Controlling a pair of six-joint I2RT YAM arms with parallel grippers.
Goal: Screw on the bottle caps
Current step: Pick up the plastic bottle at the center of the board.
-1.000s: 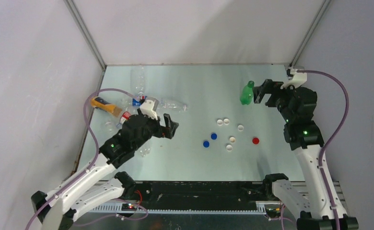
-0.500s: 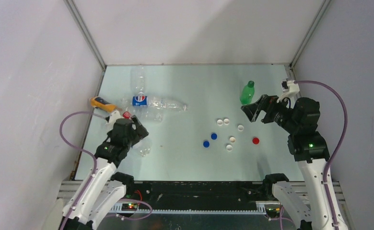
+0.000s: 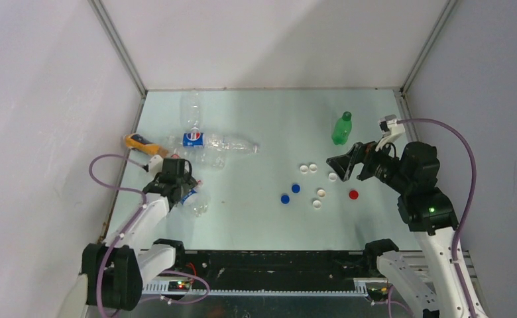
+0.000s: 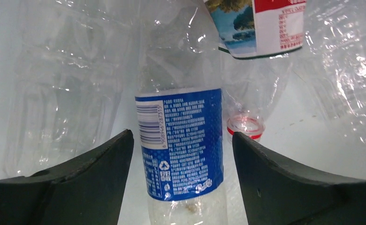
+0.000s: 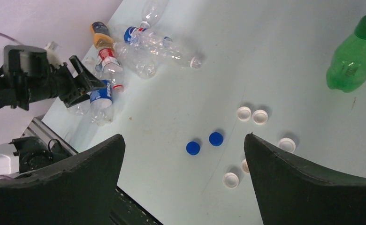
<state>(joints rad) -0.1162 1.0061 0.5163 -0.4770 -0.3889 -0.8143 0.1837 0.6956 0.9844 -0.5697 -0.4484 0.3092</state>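
Observation:
A clear bottle with a blue label (image 4: 181,140) lies between my left gripper's (image 4: 181,157) open fingers, with a gap on its right side. In the top view the left gripper (image 3: 183,186) is over that bottle (image 3: 195,201) at the left. My right gripper (image 3: 344,167) is open and empty, raised above the loose caps. Under it (image 5: 183,140) lie two blue caps (image 5: 216,138), several white caps (image 5: 243,113) and, in the top view, a red cap (image 3: 353,195). A green bottle (image 3: 341,129) stands upright with its green cap on.
Several more clear bottles (image 3: 219,147) lie in a pile at the far left, one with a red neck ring (image 4: 245,125). An orange-yellow bottle (image 3: 141,143) lies by the left wall. The black front rail (image 3: 276,268) runs along the near edge.
My left arm has drawn back to the left and come down around the blue-labelled bottle. My right gripper has left the green bottle and moved nearer and left, above the caps.

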